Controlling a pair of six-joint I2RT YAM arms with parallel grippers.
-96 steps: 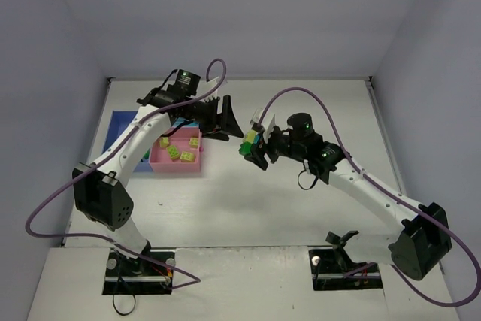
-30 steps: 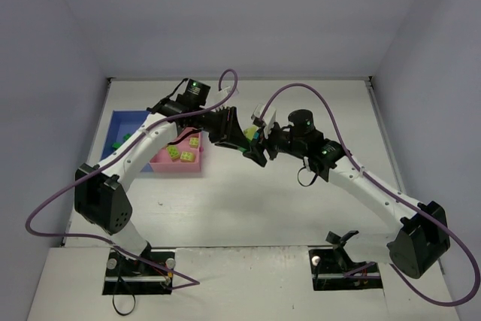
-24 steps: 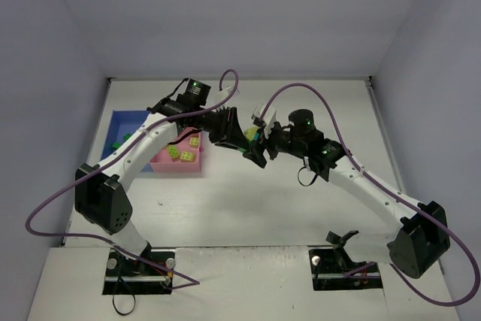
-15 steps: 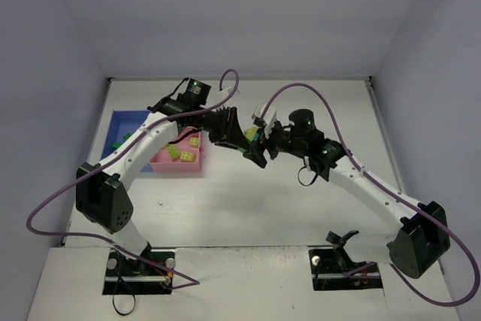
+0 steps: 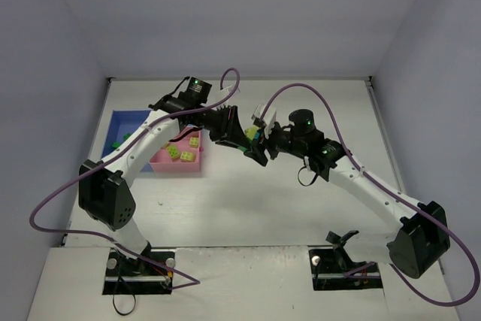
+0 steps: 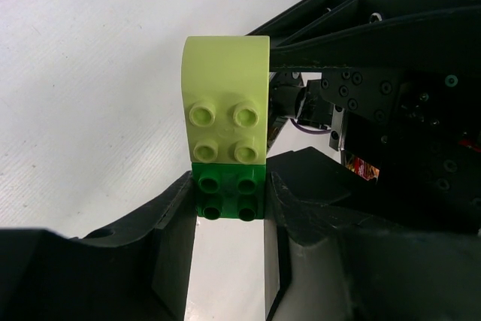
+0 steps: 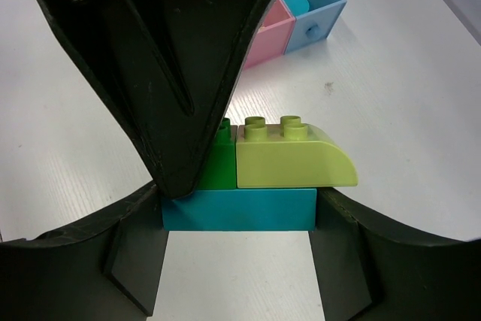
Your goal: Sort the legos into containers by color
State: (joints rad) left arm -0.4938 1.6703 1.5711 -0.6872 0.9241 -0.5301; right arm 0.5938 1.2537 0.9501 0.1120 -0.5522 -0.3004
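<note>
**Three-brick lego cluster (image 5: 251, 134) shared in mid-air, with one piece that neither gripper holds.**
Your left gripper (image 6: 229, 186) pinches the dark green brick (image 6: 229, 195). Your right gripper (image 7: 239, 198) pinches the teal brick (image 7: 239, 212) beneath it, above the bench (image 5: 248, 193) and right of the pink tray (image 5: 177, 164). Nothing grips the yellow-green sloped brick (image 7: 289, 159), so pulling apart could pop it off, or the green could slip free instead of unclipping. The teal brick's long axis spans the right gripper's gap, its studs face the left gripper, and the slope's rounded end points away from the green.
</note>
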